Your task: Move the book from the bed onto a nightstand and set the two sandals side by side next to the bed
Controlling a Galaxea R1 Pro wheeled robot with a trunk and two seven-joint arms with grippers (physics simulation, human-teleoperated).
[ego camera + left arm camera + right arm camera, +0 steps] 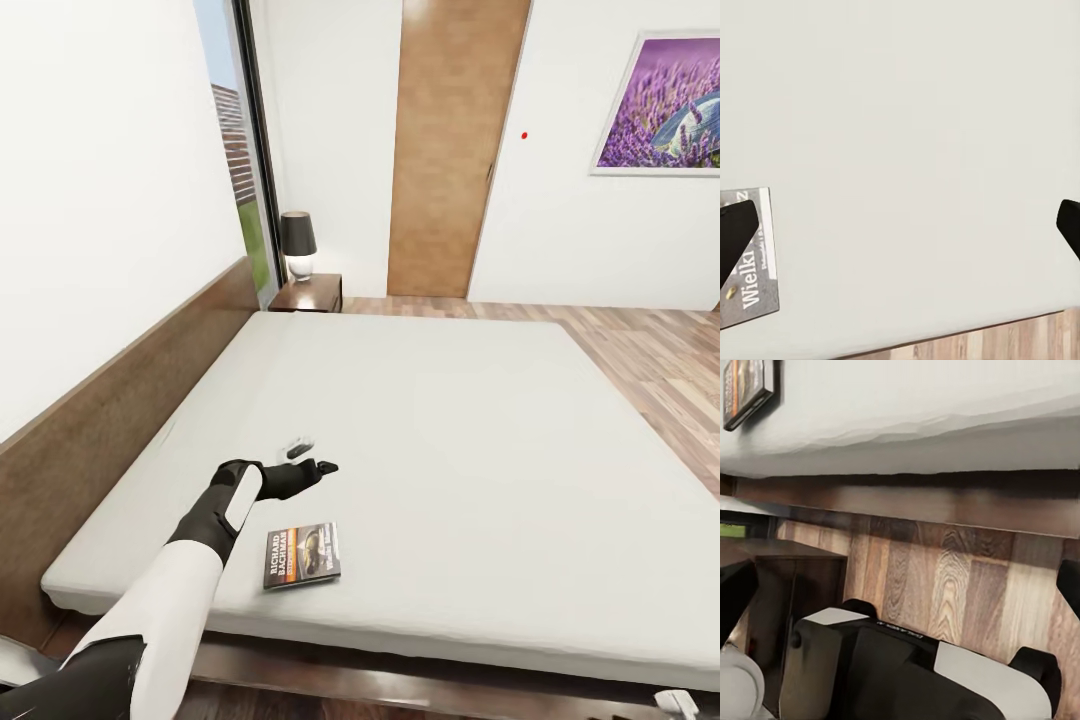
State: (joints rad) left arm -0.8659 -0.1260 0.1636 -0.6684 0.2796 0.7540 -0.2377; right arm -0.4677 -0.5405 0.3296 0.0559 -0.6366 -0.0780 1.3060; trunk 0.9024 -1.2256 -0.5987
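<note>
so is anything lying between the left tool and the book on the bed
Nothing visible does. The left tool hovers over bare mattress of the bed, jaws open, and the book lies flat just short of it, toward the near edge. In the left wrist view the book sits beside one fingertip.

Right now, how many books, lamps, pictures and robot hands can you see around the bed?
Books: 1, the book lying flat on the bed.
Lamps: 1, the lamp on the nightstand.
Pictures: 1, the purple picture on the wall.
Hands: 2, the left hand, over the bed beyond the book, and the right hand, partly in view at the bottom right corner.
Total: 5
</note>
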